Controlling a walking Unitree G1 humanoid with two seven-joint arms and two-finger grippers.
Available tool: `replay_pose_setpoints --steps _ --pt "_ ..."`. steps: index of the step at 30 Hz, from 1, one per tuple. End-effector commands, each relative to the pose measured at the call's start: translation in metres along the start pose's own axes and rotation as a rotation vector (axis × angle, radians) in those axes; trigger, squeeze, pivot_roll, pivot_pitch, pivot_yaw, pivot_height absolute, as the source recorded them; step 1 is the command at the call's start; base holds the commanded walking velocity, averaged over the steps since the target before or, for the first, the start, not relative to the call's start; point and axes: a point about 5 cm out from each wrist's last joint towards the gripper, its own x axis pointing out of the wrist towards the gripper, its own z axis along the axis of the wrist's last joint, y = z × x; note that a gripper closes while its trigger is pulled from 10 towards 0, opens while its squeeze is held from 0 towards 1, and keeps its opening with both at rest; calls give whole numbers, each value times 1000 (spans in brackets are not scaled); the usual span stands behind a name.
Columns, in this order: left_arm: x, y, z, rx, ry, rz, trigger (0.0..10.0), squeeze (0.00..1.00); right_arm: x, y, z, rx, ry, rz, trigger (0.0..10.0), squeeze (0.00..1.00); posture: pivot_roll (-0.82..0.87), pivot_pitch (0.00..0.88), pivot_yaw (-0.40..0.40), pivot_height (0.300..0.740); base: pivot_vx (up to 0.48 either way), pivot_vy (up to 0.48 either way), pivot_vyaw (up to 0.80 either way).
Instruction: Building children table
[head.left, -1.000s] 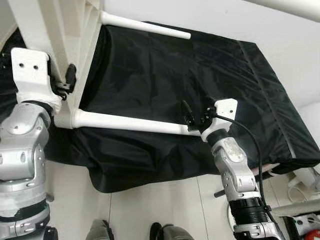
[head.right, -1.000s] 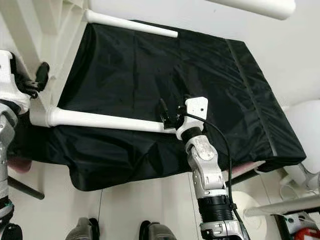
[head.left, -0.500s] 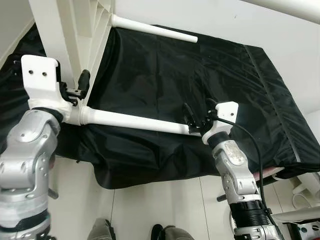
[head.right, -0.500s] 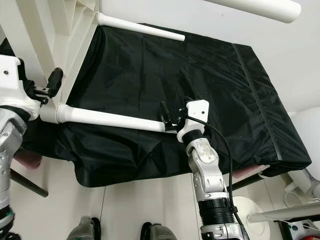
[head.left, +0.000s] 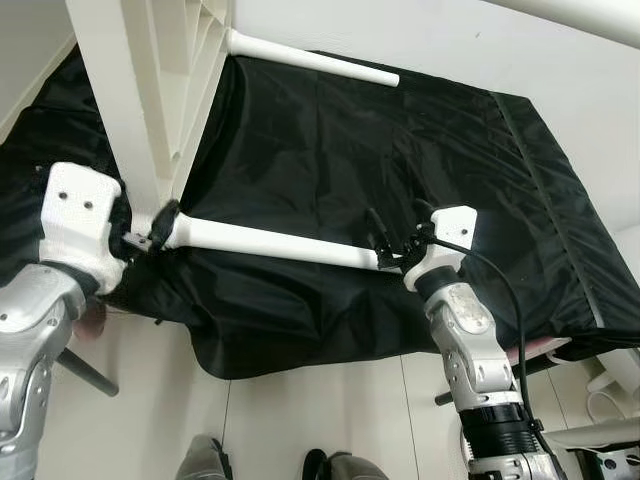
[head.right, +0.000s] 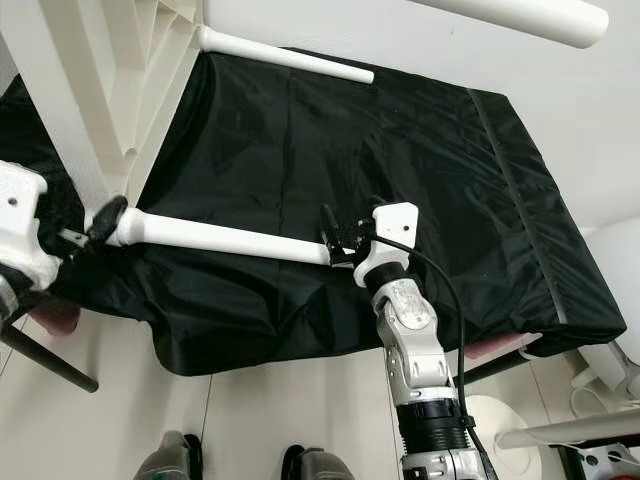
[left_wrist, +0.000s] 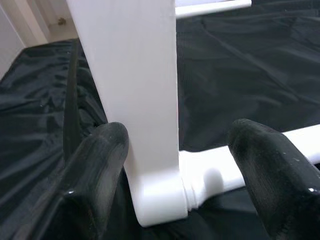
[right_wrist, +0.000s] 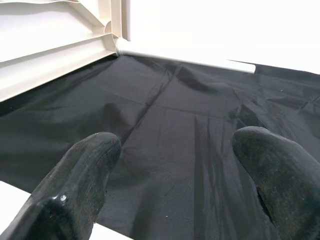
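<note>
Left end effector (left_wrist: 175, 165) spread wide around table frame (left_wrist: 135, 100); right end effector (head.left: 395, 240) open at leg (head.left: 270, 243) end — no grip.

Black cover (head.left: 400, 170), pale tiled floor (head.left: 300, 420)

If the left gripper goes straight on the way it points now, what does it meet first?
Most likely the white table frame: it stands between the open fingers of the left gripper, just above the joint with the near leg. Depth is hard to judge.

The left gripper (head.left: 150, 232) has dropped down to the table leg's (head.left: 270, 243) base.
</note>
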Motion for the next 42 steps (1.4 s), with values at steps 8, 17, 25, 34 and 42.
replay_pose_setpoints --steps 8,17,25,34,42 --pt "-12 -25 -16 -85 82 -299 10000 0 -4 -3 -6 -3 14 -15 10000 0 72 128 -122 740 0 0 0" --pt "-12 -36 -37 -217 137 -449 10000 0 -5 -22 -11 -35 59 -168 10000 0 84 107 -124 740 0 0 0" --pt "-6 -51 -41 -286 109 -464 10000 0 -8 -34 -10 -96 54 -274 10000 0 82 99 -111 740 0 0 0" --pt "0 -58 -45 -272 113 -474 10000 0 -8 -33 -8 -85 27 -263 10000 0 98 98 -111 740 0 0 0" --pt "20 -72 -39 -324 56 -412 10000 0 -13 -23 -5 -46 -18 -192 10000 0 93 100 -107 740 0 0 0"
